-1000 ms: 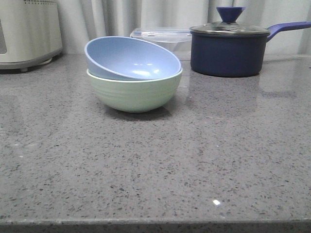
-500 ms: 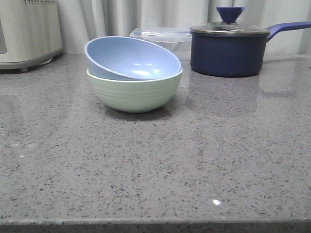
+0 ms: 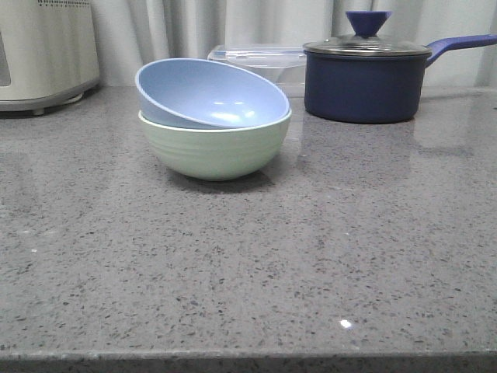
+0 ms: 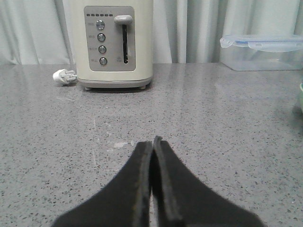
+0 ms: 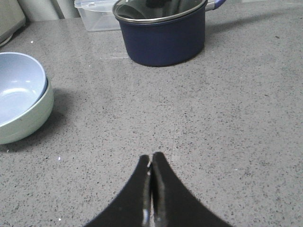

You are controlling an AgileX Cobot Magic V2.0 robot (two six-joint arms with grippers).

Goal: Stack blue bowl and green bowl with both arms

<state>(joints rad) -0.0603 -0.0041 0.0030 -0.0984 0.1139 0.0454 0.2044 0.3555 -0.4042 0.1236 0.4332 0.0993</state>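
Counter (image 3: pixel 311 256) of grey speckled stone fills most of the front view and carries everything. At its far right stands a dark navy saucepan (image 3: pixel 363 87) with a glass lid and a blue knob, its handle pointing right. At the far left, against the pale curtain, stands a cream toaster (image 3: pixel 43 50), seen in the left wrist view with a column of round buttons and a lever. A clear lidded box (image 3: pixel 260 61) sits at the back between toaster and saucepan, just behind the bowls. The green bowl (image 3: pixel 213 146) stands upright on the counter, left of centre and near the back. The blue bowl (image 3: pixel 206 93) sits inside it, tilted so its opening faces forward and right, its left rim raised well above the green rim. A small white plug (image 4: pixel 64 75) lies beside the toaster. The left gripper (image 4: pixel 152 142) has its black fingers pressed together, holding nothing, low over bare counter. The right gripper (image 5: pixel 151 158) is likewise closed and empty, well apart from the bowls.
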